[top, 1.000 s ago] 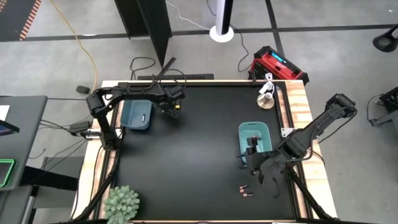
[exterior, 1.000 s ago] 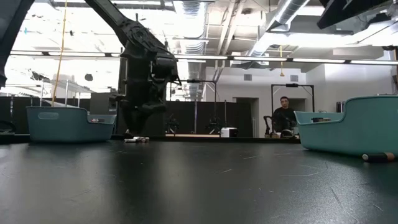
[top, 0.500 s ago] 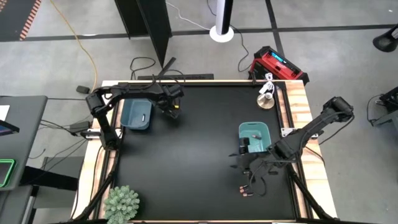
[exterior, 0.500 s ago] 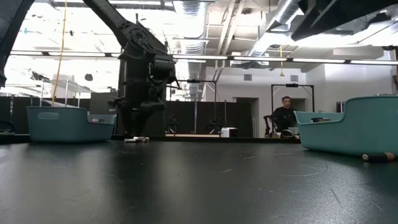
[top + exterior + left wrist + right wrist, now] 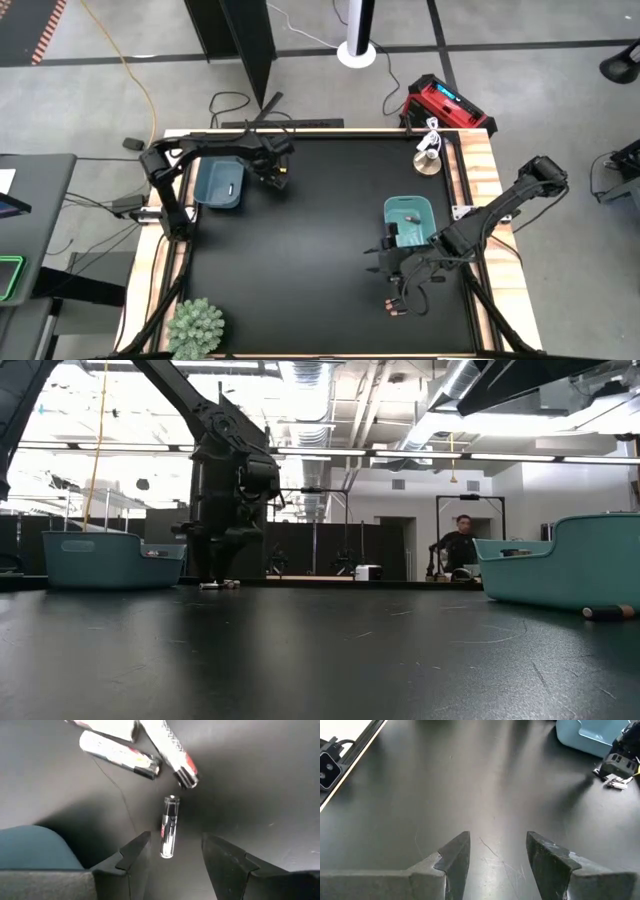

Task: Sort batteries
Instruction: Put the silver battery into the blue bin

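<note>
Batteries were the whole job, and they lay in two small groups. At the left, the left gripper [image 5: 172, 851] hung low just beside the left teal bin [image 5: 218, 184], its fingers spread with one slim dark battery [image 5: 170, 826] lying lengthwise between their tips; three whitish, black-ended batteries [image 5: 120, 753] lay just past it. Such a cell looked light, rigid and smooth, likely to roll or squirt out of a loose pinch, so my judgement was to close squarely across its middle, fingers at right angles to its length, pressing flat sides rather than ends. Further right stood the right teal bin [image 5: 409, 220], and beside its near end the right gripper [image 5: 497, 851] hovered over bare table with fingers spread and empty. Two dark batteries [image 5: 393, 305] lay close below it.
</note>
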